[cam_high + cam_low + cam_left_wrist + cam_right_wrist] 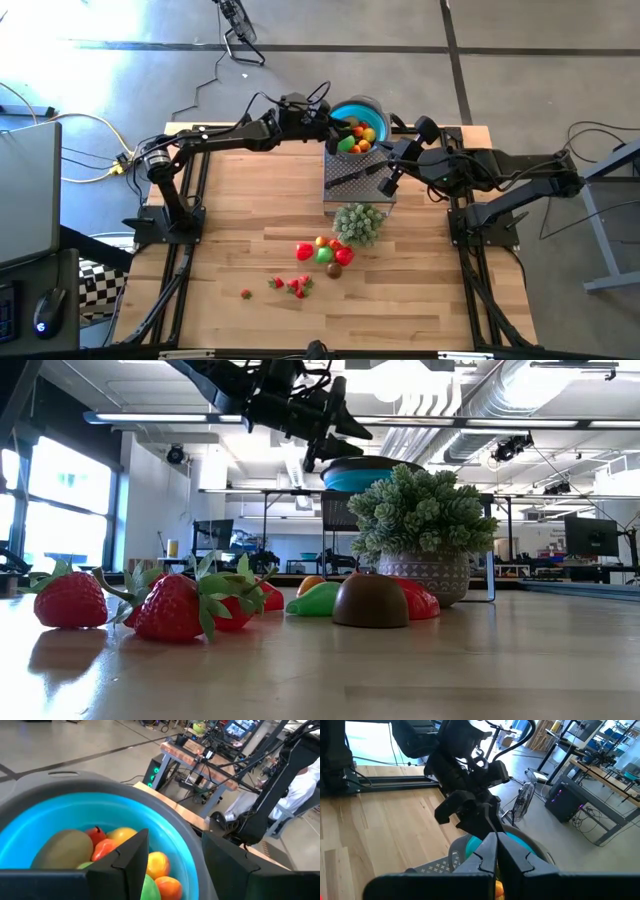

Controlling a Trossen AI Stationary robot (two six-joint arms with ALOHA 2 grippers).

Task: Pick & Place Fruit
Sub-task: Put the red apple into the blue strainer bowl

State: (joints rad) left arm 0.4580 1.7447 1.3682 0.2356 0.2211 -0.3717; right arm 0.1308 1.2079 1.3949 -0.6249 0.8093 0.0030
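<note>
A blue bowl (362, 112) with a grey rim stands raised on a grey stand (350, 185) at the table's far middle. It holds several fruit (105, 847): red, orange, yellow and green. More fruit (325, 252) lies on the wood near the centre, with strawberries (295, 285) closer to the near edge. My left gripper (175, 865) hovers open over the bowl (100, 810). One finger (130, 860) is above the inside and the other above the rim's outer side, with nothing between them. My right gripper (496, 855) hangs shut just right of the bowl.
A pale green bushy plant in a pot (358, 222) stands between the stand and the loose fruit. Bare wood lies on the table's left and near sides. Both arm bases are bolted at the left and right edges.
</note>
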